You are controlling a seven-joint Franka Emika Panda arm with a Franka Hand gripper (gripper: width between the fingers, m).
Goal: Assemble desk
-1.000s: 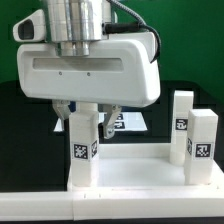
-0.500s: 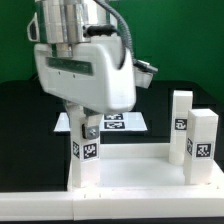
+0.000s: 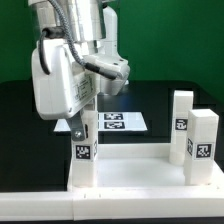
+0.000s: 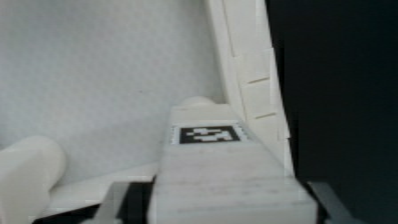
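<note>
Clamped on the top of the upright leg [image 3: 83, 150] at the exterior view's left, our gripper [image 3: 84, 124] holds it with its long axis vertical on the near corner of the desk panel [image 3: 135, 185], tag facing the camera. We see two more legs [image 3: 181, 124] [image 3: 204, 146] standing upright at the exterior view's right, while the marker board [image 3: 122, 122] lies flat on the black worktop [image 3: 175, 92] behind. From the wrist view the held leg [image 4: 221, 165] takes up only the middle of the frame between blurred fingers [image 4: 125, 203], and we cannot make out its lower end.

My arm's gripper [image 3: 86, 122] has a boxy white housing under a ribbed silver wrist, with black cabling.
</note>
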